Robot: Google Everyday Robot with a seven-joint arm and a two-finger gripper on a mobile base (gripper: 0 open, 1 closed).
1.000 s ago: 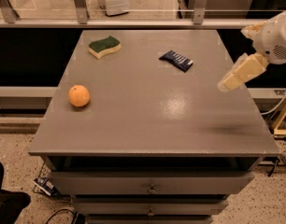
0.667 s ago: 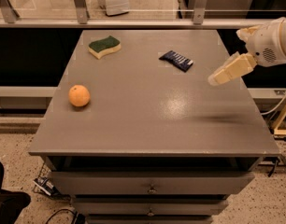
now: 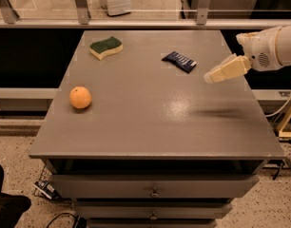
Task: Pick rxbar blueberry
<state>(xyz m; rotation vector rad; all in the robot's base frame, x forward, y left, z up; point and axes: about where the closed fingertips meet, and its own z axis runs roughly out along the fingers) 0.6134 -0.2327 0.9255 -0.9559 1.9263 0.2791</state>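
Camera view: rxbar blueberry (image 3: 179, 61) near but apart from hand (image 3: 208, 78); hand's state unclear.

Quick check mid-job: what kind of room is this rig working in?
Probably a lab or test area: a grey drawer cabinet as workbench, a glass partition with metal posts behind, cables on speckled floor. The cream gripper hangs near the flat navy-blue bar, not touching.

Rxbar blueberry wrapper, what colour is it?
The rxbar blueberry is dark navy with white markings, camera view; the gripper hovers nearby, not touching.
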